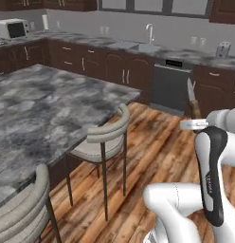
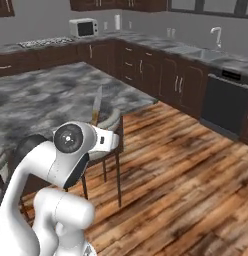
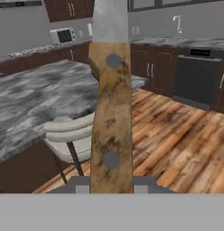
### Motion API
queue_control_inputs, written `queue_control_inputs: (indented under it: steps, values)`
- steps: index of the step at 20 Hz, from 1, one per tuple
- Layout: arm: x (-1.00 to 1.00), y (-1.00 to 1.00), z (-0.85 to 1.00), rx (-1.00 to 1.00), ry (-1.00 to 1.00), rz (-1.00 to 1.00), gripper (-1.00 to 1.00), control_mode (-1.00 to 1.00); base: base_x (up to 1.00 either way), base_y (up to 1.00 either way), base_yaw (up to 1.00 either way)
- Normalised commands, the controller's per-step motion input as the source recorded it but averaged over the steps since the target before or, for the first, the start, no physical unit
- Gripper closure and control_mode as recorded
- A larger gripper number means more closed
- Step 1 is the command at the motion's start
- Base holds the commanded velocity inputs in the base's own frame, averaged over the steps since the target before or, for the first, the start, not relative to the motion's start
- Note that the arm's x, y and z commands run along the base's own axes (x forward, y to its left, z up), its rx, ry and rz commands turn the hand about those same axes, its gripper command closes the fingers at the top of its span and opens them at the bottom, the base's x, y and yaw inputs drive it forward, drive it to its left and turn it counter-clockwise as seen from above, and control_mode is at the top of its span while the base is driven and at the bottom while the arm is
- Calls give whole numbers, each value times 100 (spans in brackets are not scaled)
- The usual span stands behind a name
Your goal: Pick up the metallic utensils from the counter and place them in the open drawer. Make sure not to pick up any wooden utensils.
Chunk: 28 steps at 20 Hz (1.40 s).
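My gripper (image 3: pixel 111 184) is shut on the knife (image 3: pixel 111 113), one of the metallic utensils, gripping the low end of its brown handle. The silvery blade points up and away from the hand. In the left base view the knife (image 1: pixel 191 98) stands upright above the gripper (image 1: pixel 194 123), out over the wooden floor. From the right base view the knife (image 2: pixel 97 107) rises from the gripper (image 2: pixel 99 126) in front of the counter (image 2: pixel 41 97). The grey marbled counter (image 1: pixel 39 109) lies to the left of the hand. The drawer and the wooden utensils are out of view.
A curved-back stool (image 1: pixel 103 137) stands at the counter's near corner, and another stool (image 1: pixel 20 213) sits at the lower left. Dark cabinets with a sink (image 1: pixel 138 46), a dishwasher (image 1: pixel 169 85) and a microwave (image 1: pixel 13 29) line the far wall. Wooden floor (image 2: pixel 186 170) stretches between.
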Motion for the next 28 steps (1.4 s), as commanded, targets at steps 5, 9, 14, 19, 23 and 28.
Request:
queue_control_inputs:
  steps: [5,9,14,19,23,28]
  values:
    - [0,0,0,0,0,0,100,100,40,-72,58]
    - [0,0,0,0,0,0,100,100,78,-86,41]
    - [0,0,0,0,0,0,100,100,61,-95,40]
    - [0,0,0,0,0,0,100,100,40,-79,38]
    - [0,0,0,0,0,0,100,100,33,-70,40]
    - [0,0,0,0,0,0,100,100,32,-57,59]
